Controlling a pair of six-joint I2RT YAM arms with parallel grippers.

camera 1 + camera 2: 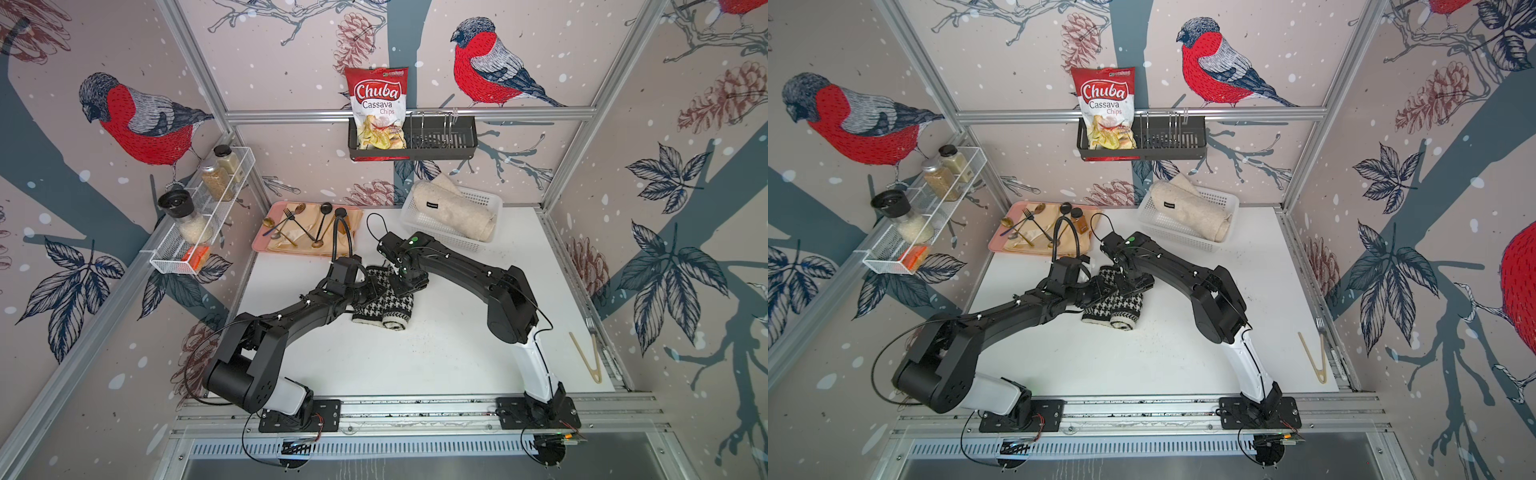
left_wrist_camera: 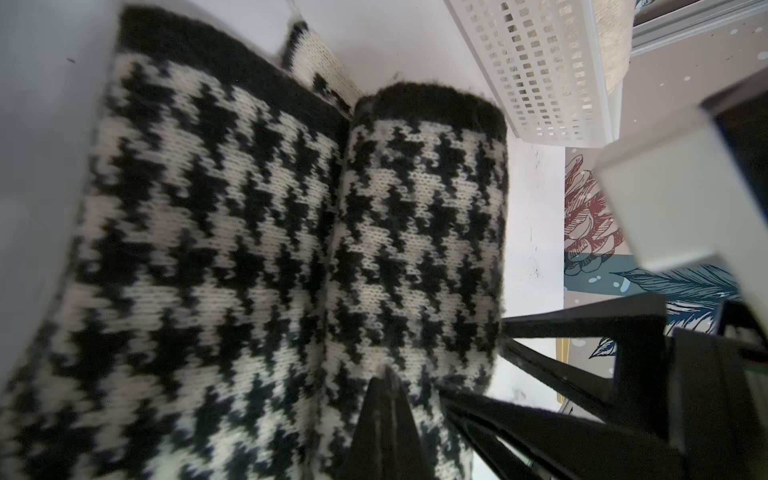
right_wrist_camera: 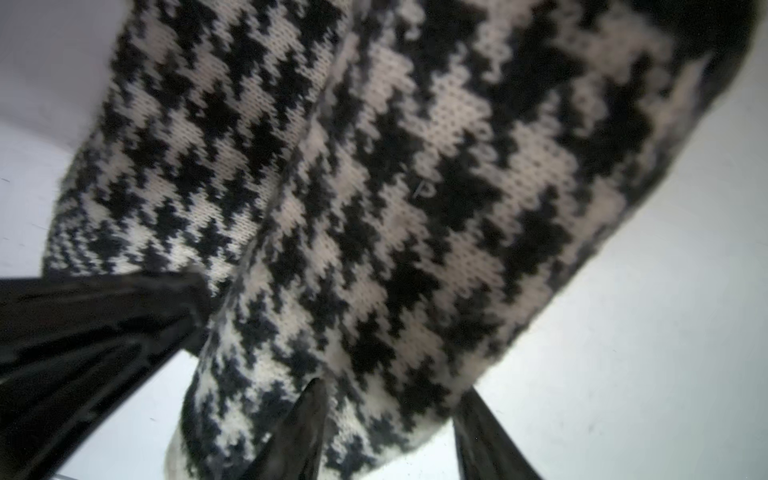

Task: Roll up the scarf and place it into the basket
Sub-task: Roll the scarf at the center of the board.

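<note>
Since soft, light and quick to unroll, grip the scarf [image 1: 384, 309] across its thick roll. Lies mid-frame on the bench [image 1: 415, 361], below the basket [image 1: 440, 235], with left hand [image 2: 384, 399] closed against it, right hand [image 3: 395, 390] spread astride one end.

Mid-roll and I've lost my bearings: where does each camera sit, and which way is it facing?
Top views: high over the front edge, looking down and back across the table; left arm and right arm show base to wrist.
Left wrist: looks along its shut jaws onto the scarf, basket beyond; black parts, likely the right arm's, intrude.
Right wrist: close on the scarf roll; its jaws stand apart astride the roll's end.
Shared: the scarf, in every view.
</note>
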